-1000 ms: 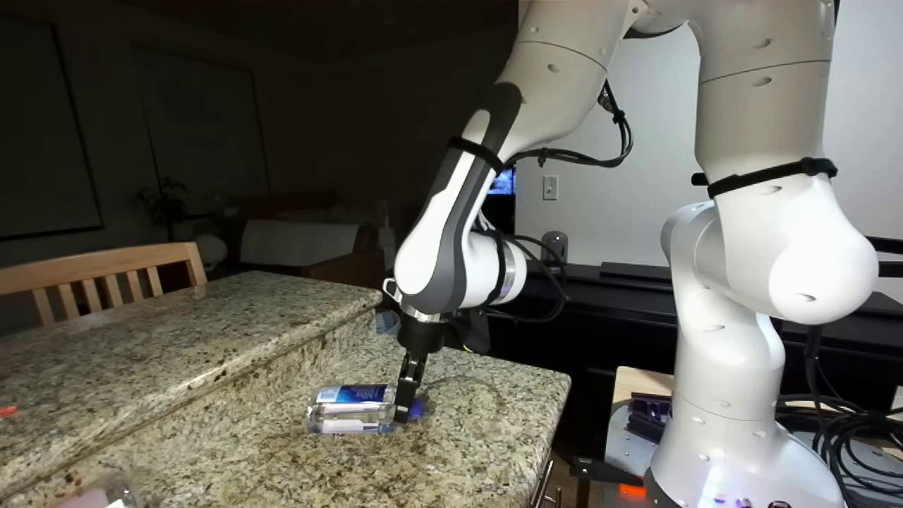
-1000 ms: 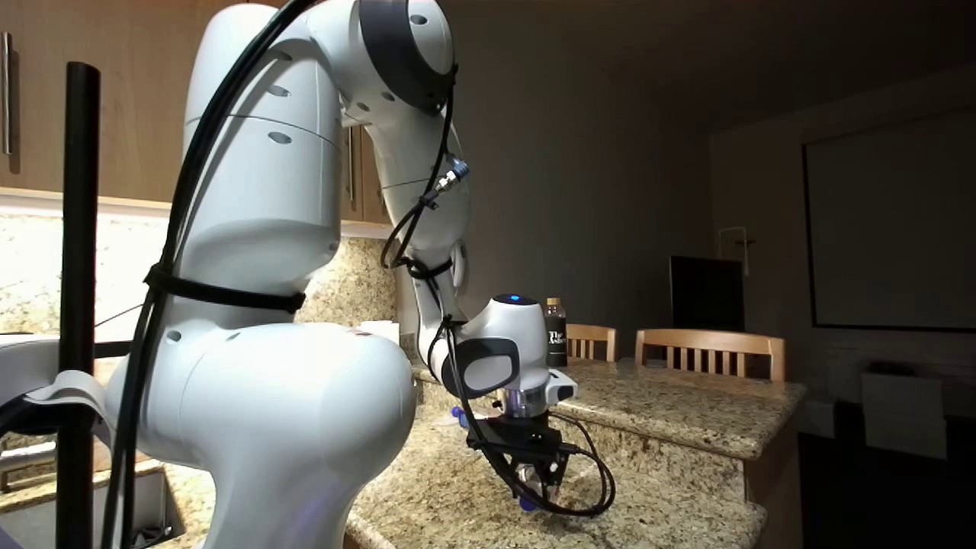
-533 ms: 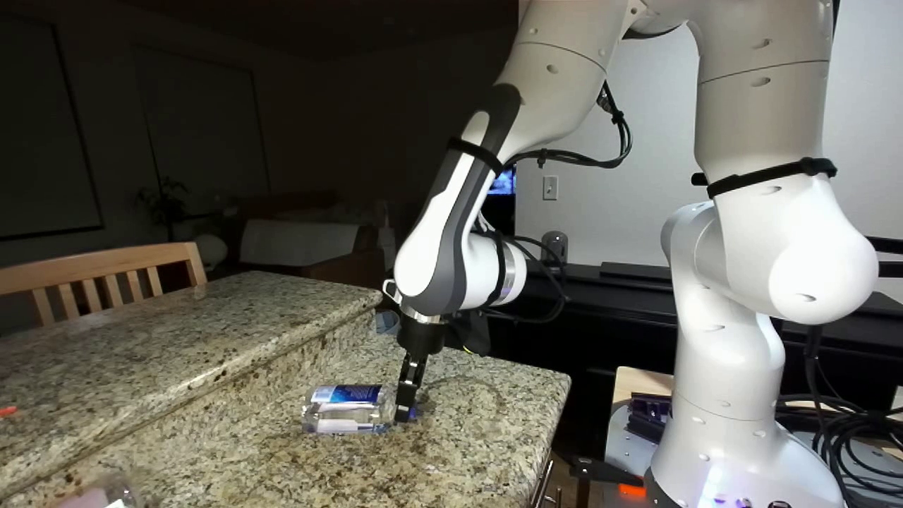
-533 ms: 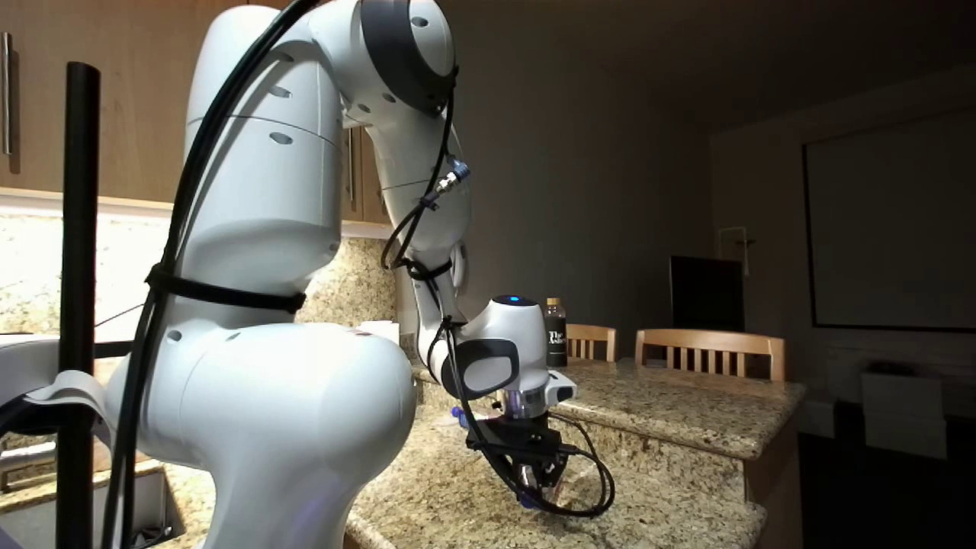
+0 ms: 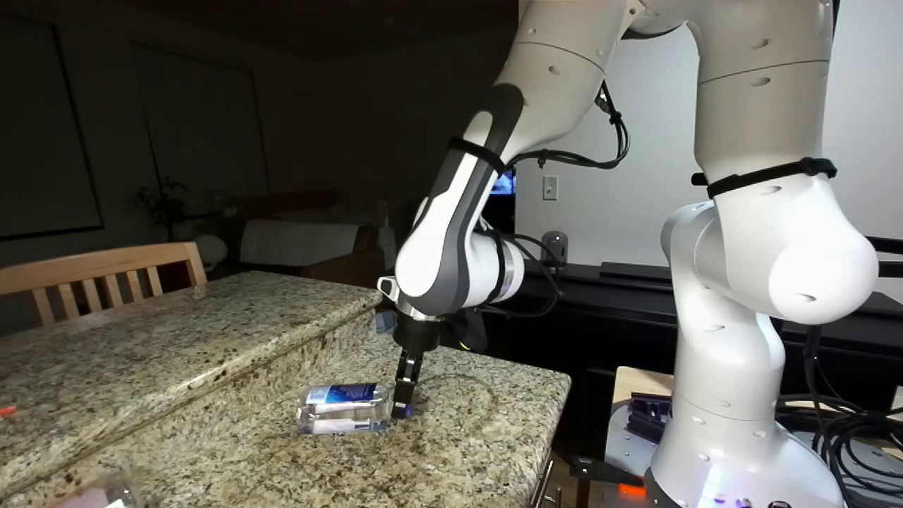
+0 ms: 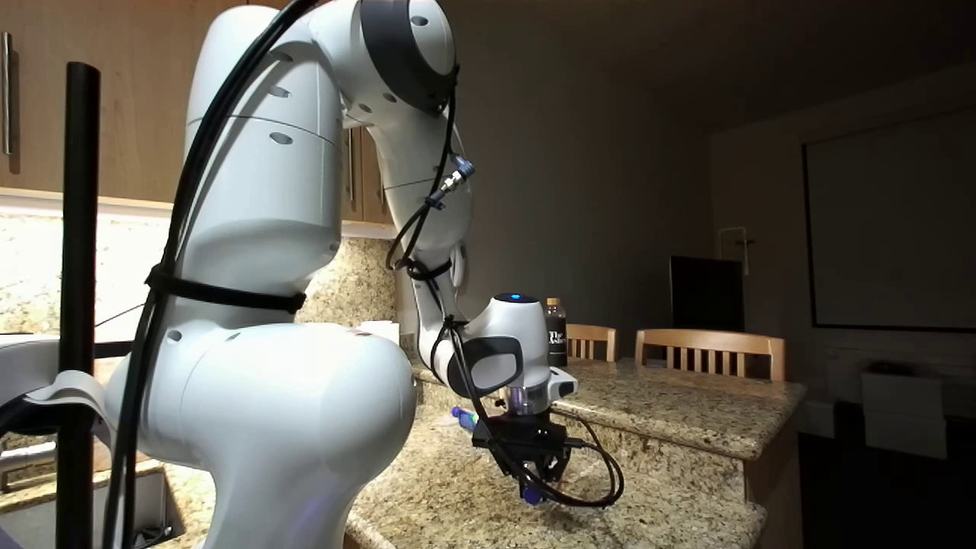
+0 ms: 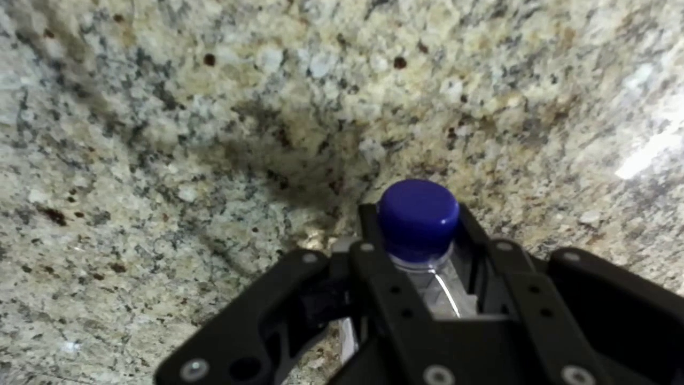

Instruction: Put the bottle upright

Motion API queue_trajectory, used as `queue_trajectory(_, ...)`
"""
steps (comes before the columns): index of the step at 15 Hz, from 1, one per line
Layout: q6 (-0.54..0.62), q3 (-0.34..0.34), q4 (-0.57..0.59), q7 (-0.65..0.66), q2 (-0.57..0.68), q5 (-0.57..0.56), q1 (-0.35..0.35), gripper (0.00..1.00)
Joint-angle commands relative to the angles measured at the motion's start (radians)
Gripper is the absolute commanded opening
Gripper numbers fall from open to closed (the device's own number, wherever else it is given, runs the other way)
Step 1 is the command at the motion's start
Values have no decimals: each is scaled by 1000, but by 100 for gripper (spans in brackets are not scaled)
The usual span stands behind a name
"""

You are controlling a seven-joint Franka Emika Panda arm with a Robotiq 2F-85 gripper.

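Note:
The bottle (image 5: 343, 408) lies on its side on the lower granite counter in an exterior view, its blue label facing up and its cap end toward the robot base. My gripper (image 5: 402, 408) points down at the cap end, fingers around the neck. In the wrist view the gripper (image 7: 418, 213) has a finger pressed close on each side of the blue cap and clear neck (image 7: 435, 289); most of the body is hidden under the gripper. In an exterior view only the blue cap (image 6: 533, 496) shows clearly below the gripper (image 6: 544, 474).
A raised granite ledge (image 5: 190, 331) runs beside the lower counter (image 5: 451, 451). A clear object (image 5: 106, 494) shows at the bottom edge. Another blue-capped item (image 6: 463, 417) lies behind the gripper. A dark bottle (image 6: 556, 339) stands on the ledge. Cables hang around the wrist.
The gripper has moved slightly toward the ledge. The bottle has shifted a little the same way with it.

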Motion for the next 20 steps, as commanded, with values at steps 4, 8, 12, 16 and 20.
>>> queue_trajectory(4,-64,-62,33,104,-29,-210,7,15)
queue_trajectory(8,-216,25,93,269,-59,-441,-131,15)
queue_trajectory(12,-339,110,161,297,-108,-448,-191,15)
queue_trajectory(16,-376,146,215,295,-117,-438,-199,15)
queue_trajectory(20,-384,157,263,336,-92,-457,-204,15)
